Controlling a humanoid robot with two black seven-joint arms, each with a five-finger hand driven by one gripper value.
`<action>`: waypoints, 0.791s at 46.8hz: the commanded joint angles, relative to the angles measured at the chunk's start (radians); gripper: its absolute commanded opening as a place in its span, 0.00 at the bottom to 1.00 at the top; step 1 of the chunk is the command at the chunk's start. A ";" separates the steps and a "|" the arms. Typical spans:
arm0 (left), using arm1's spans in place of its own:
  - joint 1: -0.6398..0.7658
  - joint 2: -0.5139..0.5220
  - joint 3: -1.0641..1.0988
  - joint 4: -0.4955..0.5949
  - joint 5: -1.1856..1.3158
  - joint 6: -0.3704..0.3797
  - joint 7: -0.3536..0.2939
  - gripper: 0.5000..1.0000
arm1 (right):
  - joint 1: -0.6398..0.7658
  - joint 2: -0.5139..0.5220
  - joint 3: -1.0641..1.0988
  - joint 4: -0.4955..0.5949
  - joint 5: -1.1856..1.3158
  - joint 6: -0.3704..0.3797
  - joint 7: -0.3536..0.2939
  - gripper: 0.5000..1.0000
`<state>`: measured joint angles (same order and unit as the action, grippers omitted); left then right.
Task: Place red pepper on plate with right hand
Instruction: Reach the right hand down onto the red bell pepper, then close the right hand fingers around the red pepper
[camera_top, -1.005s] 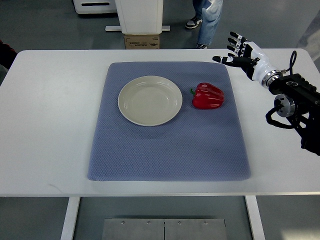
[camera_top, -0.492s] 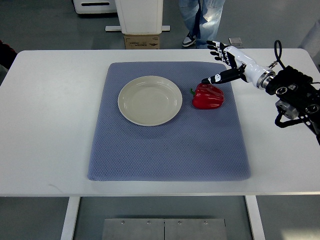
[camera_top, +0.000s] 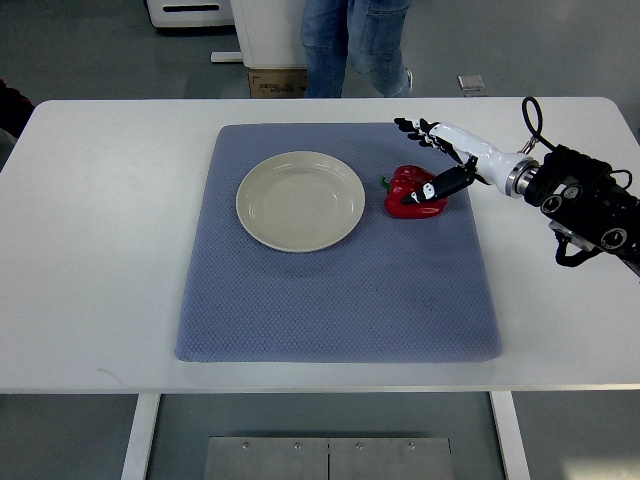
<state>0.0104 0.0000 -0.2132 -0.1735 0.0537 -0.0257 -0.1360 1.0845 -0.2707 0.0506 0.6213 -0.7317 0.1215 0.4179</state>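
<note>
A: Pepper? 
B: Red pepper (camera_top: 413, 192) on the blue mat (camera_top: 340, 290), just right of the plate (camera_top: 300, 200), not touching. Plate holds nothing.
A: Hand?
B: Right hand (camera_top: 443, 160) over pepper, fingers spread, thumb on top, no grasp. Mat bare in front.
</note>
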 joint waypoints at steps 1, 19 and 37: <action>-0.001 0.000 0.000 0.000 0.000 0.000 -0.001 1.00 | 0.006 0.001 -0.023 0.000 0.000 -0.005 -0.001 0.97; 0.000 0.000 0.000 0.000 0.000 0.000 -0.001 1.00 | 0.006 0.028 -0.071 -0.009 -0.008 -0.060 -0.005 0.92; 0.000 0.000 0.000 0.000 -0.002 0.001 0.001 1.00 | 0.003 0.050 -0.110 -0.028 -0.006 -0.088 -0.010 0.91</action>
<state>0.0104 0.0000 -0.2132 -0.1733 0.0533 -0.0261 -0.1361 1.0879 -0.2214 -0.0594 0.5941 -0.7382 0.0338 0.4067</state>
